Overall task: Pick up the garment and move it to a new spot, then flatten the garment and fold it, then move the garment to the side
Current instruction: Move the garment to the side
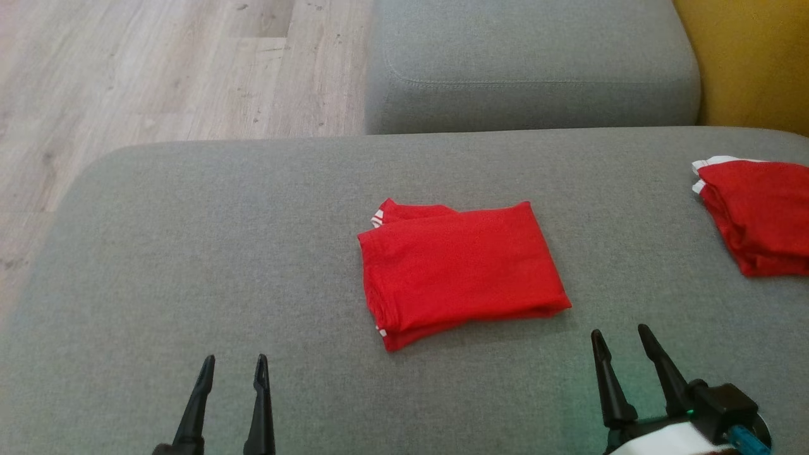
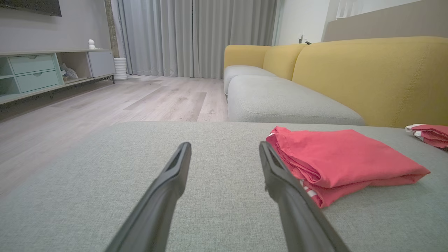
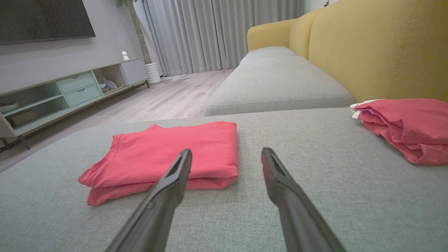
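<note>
A red garment [image 1: 461, 268] with white trim lies folded into a neat rectangle in the middle of the grey sofa seat [image 1: 189, 253]. The left wrist view has it as the folded garment [image 2: 336, 157] to the right of the fingers, and the right wrist view as the folded garment [image 3: 168, 150] ahead and to the left. My left gripper [image 1: 232, 368] hovers open near the seat's front edge, well left of the garment. Just below the garment's right corner, my right gripper [image 1: 622, 340] is open and holds nothing.
A second folded red garment [image 1: 758, 215] lies at the seat's right edge. Another grey cushion [image 1: 531, 63] adjoins the seat at the back, with the yellow backrest [image 1: 752, 57] to the right. Wooden floor [image 1: 158, 69] runs along the left. A TV cabinet [image 3: 52, 94] stands across the room.
</note>
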